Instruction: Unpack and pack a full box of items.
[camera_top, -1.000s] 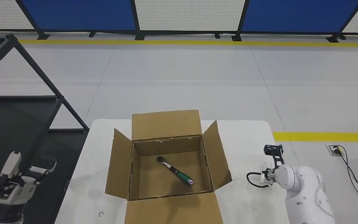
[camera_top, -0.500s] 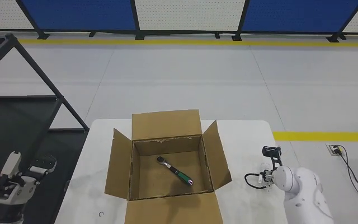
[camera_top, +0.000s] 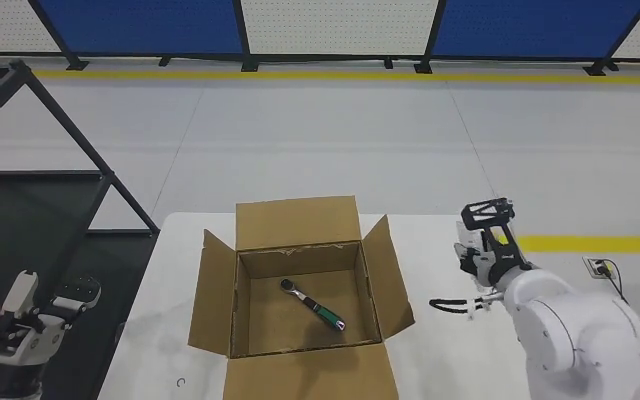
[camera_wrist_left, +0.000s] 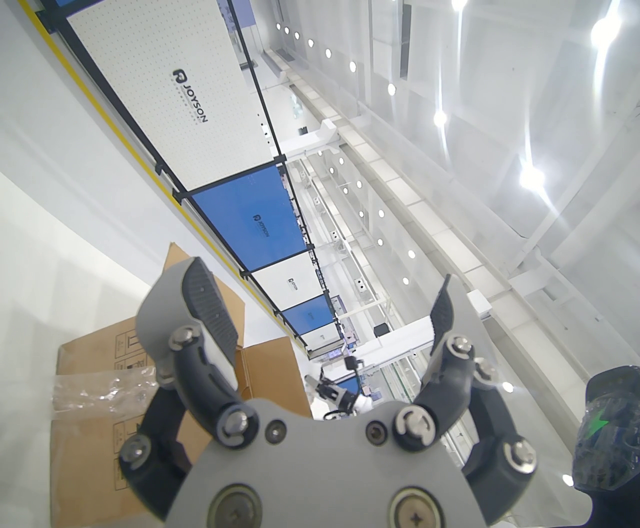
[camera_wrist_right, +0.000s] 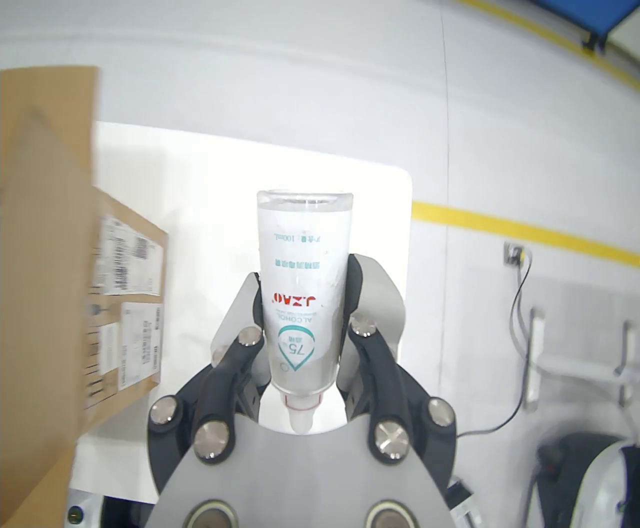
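Box (camera_top: 296, 222) is sitting open on the worktop (camera_top: 420, 365), wrench (camera_top: 313, 304) inside. At its 3 o'clock our right jaws are pinching a bottle (camera_wrist_right: 304, 240) near its neck; we judge it light, slick, rigid. Left jaws are standing spread.

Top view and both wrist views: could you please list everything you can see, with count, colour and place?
cardboard box: one, brown, flaps open, middle of the table.
ratchet wrench: one, silver head with green-black handle, lying on the box floor.
bottle: one, clear with white label, held in the right gripper.
table: one, white, under the box.
partition panels: several, blue and white, along the far floor edge.
right gripper: one, grey-black, fingers shut on the bottle, above the table's right end.
left gripper: one, grey-black, fingers open, empty.
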